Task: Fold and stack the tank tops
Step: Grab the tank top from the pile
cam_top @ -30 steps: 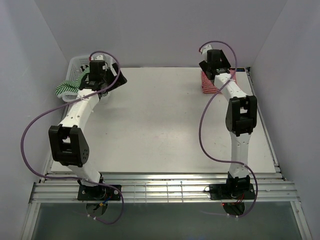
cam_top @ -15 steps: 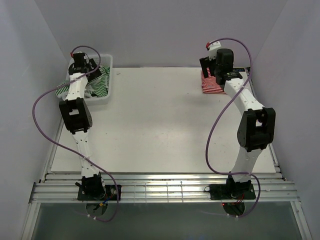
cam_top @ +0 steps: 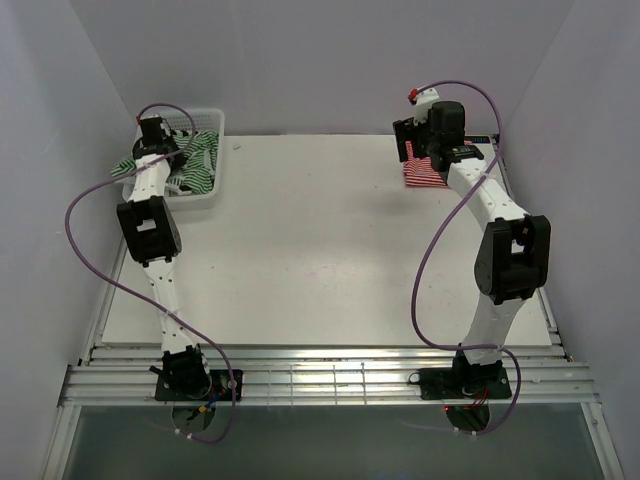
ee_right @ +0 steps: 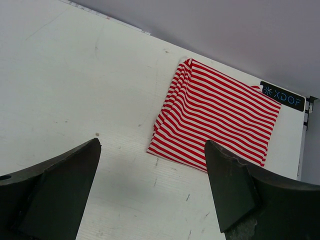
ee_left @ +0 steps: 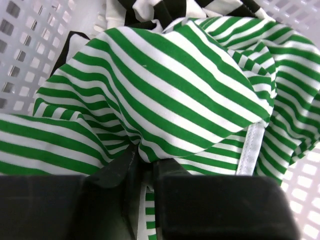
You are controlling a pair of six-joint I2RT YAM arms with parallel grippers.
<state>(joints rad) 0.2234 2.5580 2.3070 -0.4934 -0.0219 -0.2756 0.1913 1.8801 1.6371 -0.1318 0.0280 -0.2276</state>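
Left pincer (ee_left: 145, 169): at the lower middle of its wrist view, closed to a narrow slit with a fold of the green top (ee_left: 165, 90) nipped in it. This looks like a pinch grip for pulling the cloth up and out.
Green top: crumpled in the basket (cam_top: 216, 128) at the upper left of the top view. One part spills over the basket's left rim, so it is not yet folded.
Black top (ee_left: 145, 7): only a strip shows at the top edge of the left wrist view, behind the green one. It is probably covered, which would explain taking the green one first.
Red top (ee_right: 220, 117): folded into a neat rectangle, flat on the surface (cam_top: 320, 240) at the upper right of the top view. It likely serves as the base of the stack.
Right pincer (ee_right: 152, 150): jaws spread wide, holding nothing, above the surface and apart from the red top. It seems to be parked clear of the fold.
Progress: judged one top of three done.
Next move: the lift must clear the basket rim without dragging the black top along.
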